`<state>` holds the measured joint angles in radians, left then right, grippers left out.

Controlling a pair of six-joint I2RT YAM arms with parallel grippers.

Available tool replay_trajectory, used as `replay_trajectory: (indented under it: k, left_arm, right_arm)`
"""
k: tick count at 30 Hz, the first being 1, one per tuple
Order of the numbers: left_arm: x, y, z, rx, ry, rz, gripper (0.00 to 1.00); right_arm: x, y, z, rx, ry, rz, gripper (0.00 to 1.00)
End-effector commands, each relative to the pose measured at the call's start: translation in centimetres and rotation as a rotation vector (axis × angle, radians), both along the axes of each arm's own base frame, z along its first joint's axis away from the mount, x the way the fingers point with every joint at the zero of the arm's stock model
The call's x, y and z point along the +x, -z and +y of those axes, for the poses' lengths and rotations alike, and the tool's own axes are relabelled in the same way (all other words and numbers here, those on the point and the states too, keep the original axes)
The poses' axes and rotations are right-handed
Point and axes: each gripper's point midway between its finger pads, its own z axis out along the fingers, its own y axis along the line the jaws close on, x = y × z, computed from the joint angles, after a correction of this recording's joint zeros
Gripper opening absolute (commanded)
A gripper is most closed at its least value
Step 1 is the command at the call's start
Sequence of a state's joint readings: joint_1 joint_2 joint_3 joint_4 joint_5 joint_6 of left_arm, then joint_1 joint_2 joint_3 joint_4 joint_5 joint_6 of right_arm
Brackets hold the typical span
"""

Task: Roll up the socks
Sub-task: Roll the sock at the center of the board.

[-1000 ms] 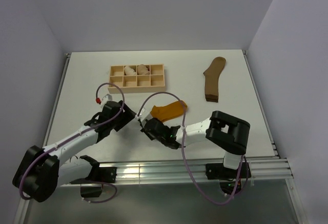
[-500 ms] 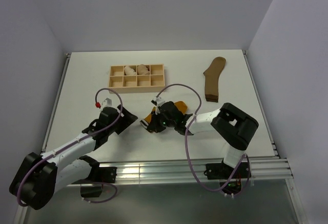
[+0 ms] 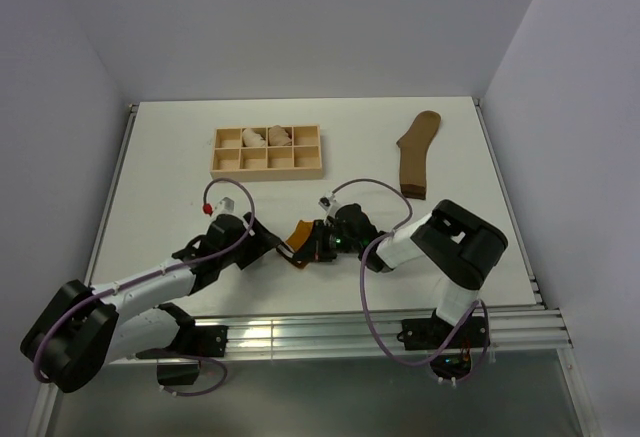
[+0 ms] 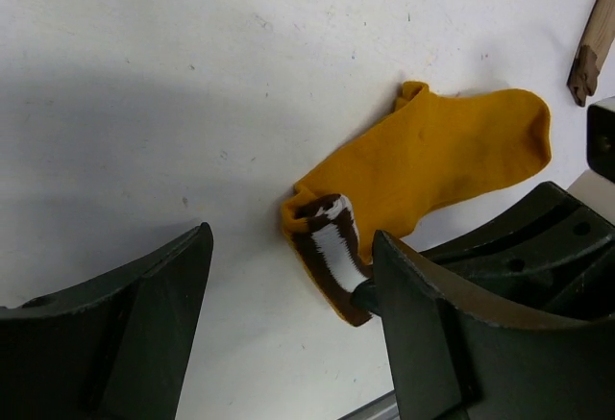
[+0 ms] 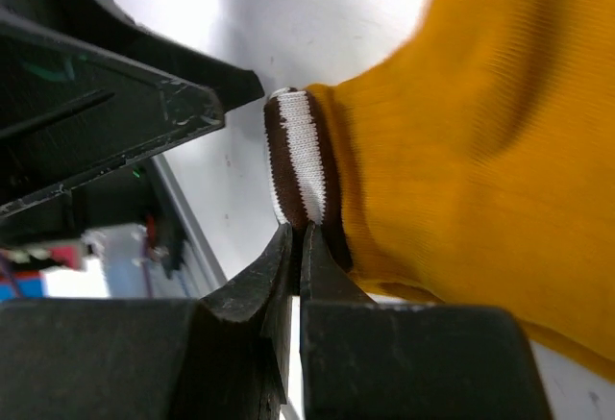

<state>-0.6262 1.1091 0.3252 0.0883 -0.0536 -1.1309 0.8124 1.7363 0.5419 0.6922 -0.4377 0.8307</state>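
The mustard sock (image 3: 299,234) lies on the white counter (image 3: 160,187) near its front edge, between the 2 arms. Its white-and-brown striped cuff (image 4: 332,247) is folded over onto the sock's body in a short roll. The right tool (image 5: 296,239) is closed tight, its 2 fingers pressed together on the lower edge of that rolled cuff, so it holds the mustard sock by a thin pinch of fabric. In the right wrist view the cuff stands just above the joined fingertips and the orange body spreads away to the right. The left tool (image 4: 291,242) faces it with its fingers (image 4: 144,333) spread wide. In the left wrist view the rolled cuff sits in the gap between them, nearer one finger, and they are not closed on it, so this tool holds nothing. From overhead the 2 tools meet nose to nose over the sock, which shows only as a small orange patch between them. The olive-brown sock (image 3: 414,155) lies flat and stretched out at the far right of the counter, well apart from both tools, with its darker cuff toward the front. A wooden tray (image 3: 266,170) with 8 compartments sits toward the back left, and 2 pale rolled bundles (image 3: 253,138) rest in neighbouring compartments of its back row.
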Motion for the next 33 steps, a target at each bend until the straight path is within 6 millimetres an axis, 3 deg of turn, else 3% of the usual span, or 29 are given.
replay_trajectory:
  k: [1,15,33]
  left_arm:
    - [1.0,-2.0,-0.7,-0.044,-0.018,-0.058,0.73]
    - [-0.1,-0.5,-2.9,-0.005,0.058,-0.003,0.65]
    - [0.5,-0.1,-3.4,-0.006,0.047,-0.008,0.6]
  right_arm:
    - [0.4,-1.5,0.1,0.103,0.064,0.059,0.0]
    - [0.2,0.3,-0.6,0.104,0.143,0.167,0.0]
    - [0.1,1.7,-1.7,0.157,0.181,0.27,0.0]
